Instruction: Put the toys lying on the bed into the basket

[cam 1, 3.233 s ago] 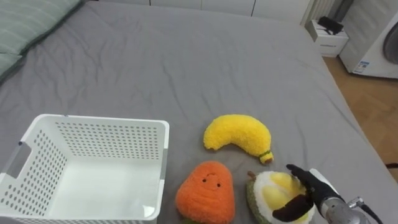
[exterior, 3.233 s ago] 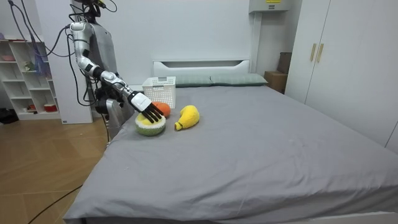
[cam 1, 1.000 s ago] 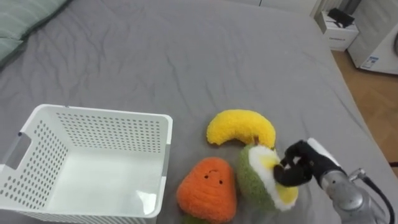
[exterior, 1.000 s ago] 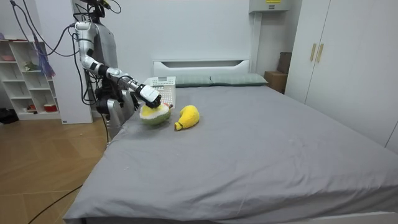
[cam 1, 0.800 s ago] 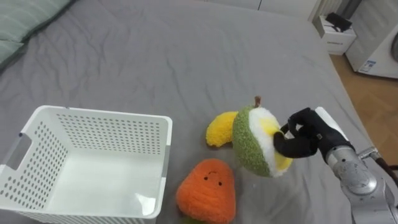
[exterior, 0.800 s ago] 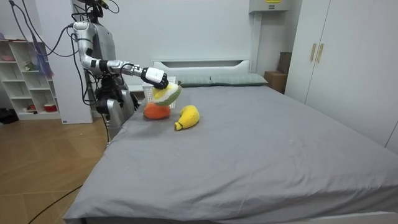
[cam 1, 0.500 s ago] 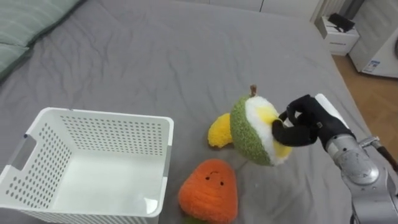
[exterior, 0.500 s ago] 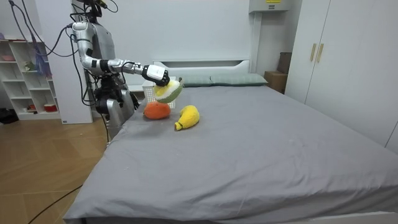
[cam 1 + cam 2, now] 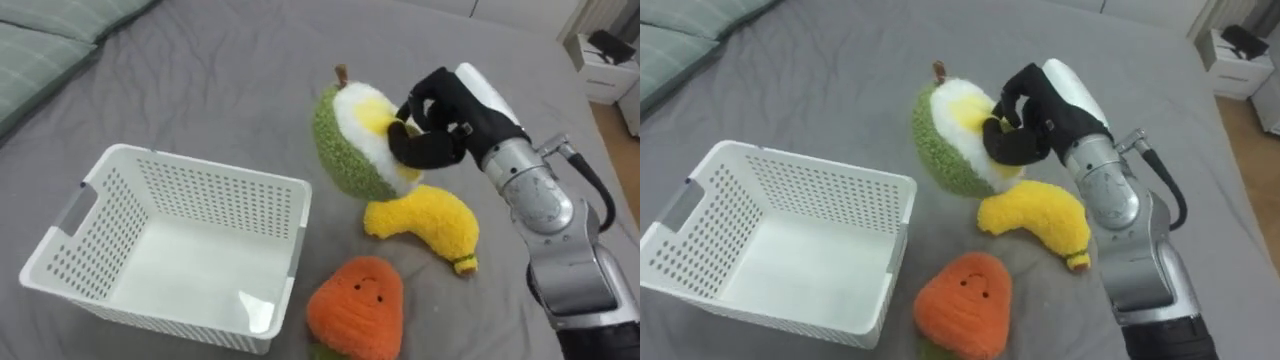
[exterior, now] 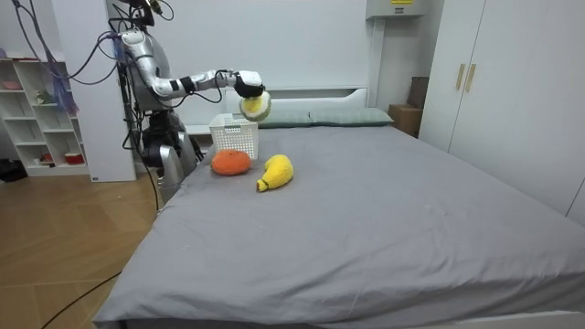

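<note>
- The basket (image 9: 205, 172) sat at the lower left on the bed (image 9: 200, 60), open side up, with nothing in it. It looked light, so a toy or forearm catching its right rim could likely have shoved or tipped it.
- The green toy (image 9: 345, 145) hung in the air at upper middle, just right of the basket's far right corner and not yet over the opening. Let go there, it would probably have hit the rim or dropped onto the bed beside it.
- The carrot (image 9: 358, 305) lay at the lower middle, close to the basket's near right corner. A falling toy could have bounced off it and rolled away.
- The banana (image 9: 425, 225) lay right of middle, directly under the held toy and the wrist. A low sweep of the arm might have dragged it along.
- The right hand (image 9: 440, 125), at upper right, had its fingers and thumb curled into the green toy's yellow face. That hold took soft pile on one side only, with the bulk hanging leftward, so the toy could have twisted or slipped out during a quick swing.
</note>
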